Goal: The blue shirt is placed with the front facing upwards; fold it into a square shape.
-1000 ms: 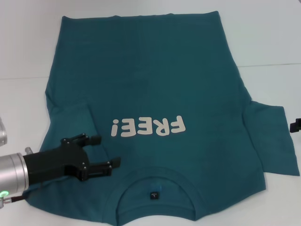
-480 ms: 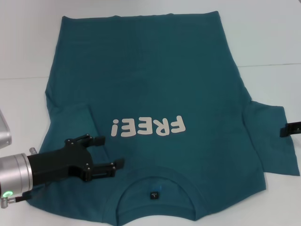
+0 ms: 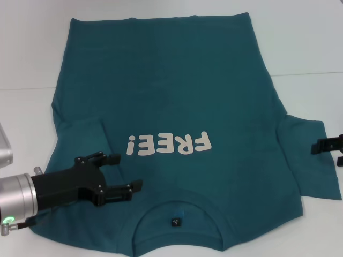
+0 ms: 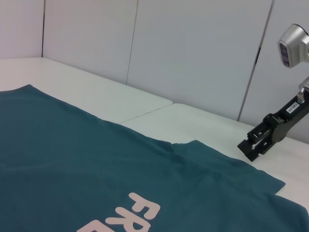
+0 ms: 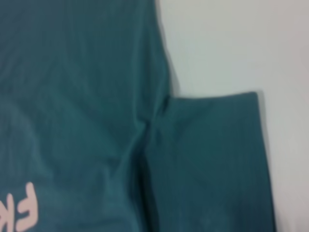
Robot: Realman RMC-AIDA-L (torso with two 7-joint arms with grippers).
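Observation:
The blue shirt (image 3: 177, 91) lies spread front-up on the white table (image 3: 27, 59), its collar (image 3: 177, 214) nearest me and white "FREE!" lettering (image 3: 169, 144) across the chest. The sleeve on my left (image 3: 80, 136) is folded in over the body, while the sleeve on my right (image 3: 311, 160) lies flat and spread out. My left gripper (image 3: 124, 172) hovers open over the shoulder area beside the collar, holding nothing. My right gripper (image 3: 327, 153) reaches in from the right edge over the spread sleeve's outer hem, open and empty. It also shows beyond the shirt (image 4: 72, 159) as the right gripper (image 4: 253, 144). The right wrist view looks down on that sleeve (image 5: 207, 159).
Bare white table (image 5: 231, 43) surrounds the shirt on the far side and both flanks. A seam between table panels (image 3: 305, 75) runs across behind the sleeves. White wall panels (image 4: 193, 53) stand past the table's edge.
My right gripper has moved in from the right edge toward the spread sleeve. My left gripper has shifted slightly toward the collar. The shirt has not moved.

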